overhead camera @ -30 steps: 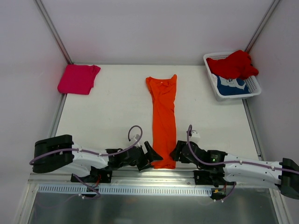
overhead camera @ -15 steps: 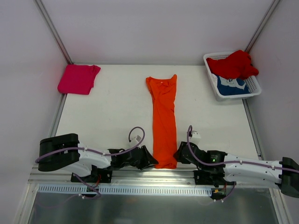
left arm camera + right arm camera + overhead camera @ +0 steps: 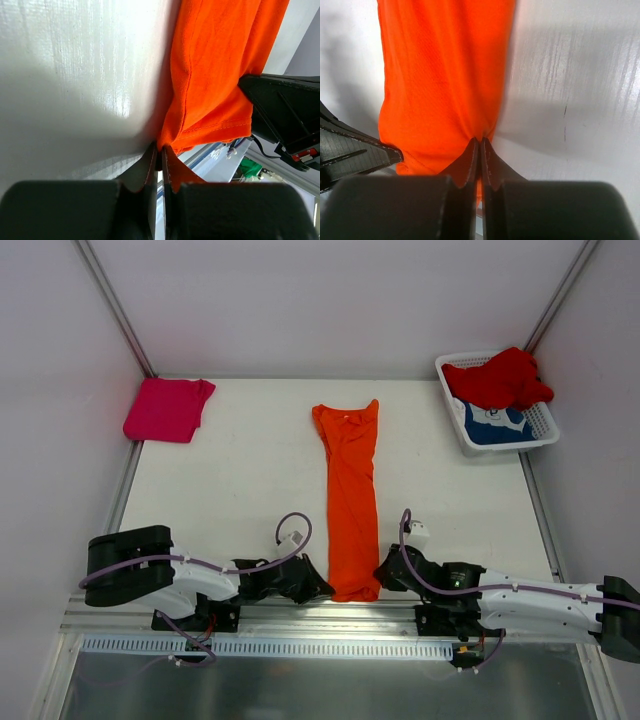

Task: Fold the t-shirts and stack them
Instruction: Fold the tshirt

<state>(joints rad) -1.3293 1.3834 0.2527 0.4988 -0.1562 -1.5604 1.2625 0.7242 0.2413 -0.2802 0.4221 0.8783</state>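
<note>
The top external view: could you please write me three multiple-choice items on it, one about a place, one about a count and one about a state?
1. Where does the magenta-pink t-shirt lie?
A. at the far left corner of the table
B. draped over an arm
C. at the near edge, between the arms

2. How many t-shirts sit in the white basket?
A. one
B. two
C. three

3. How do the left claw and the right claw stand?
A. both open above the cloth
B. left shut, right open
C. both shut on the near hem of the orange t-shirt

Answers:
1 A: it lies at the back, by the left rail.
2 B: a red t-shirt lies over a blue t-shirt.
3 C: each wrist view shows jaws pinched together on orange cloth.
</note>
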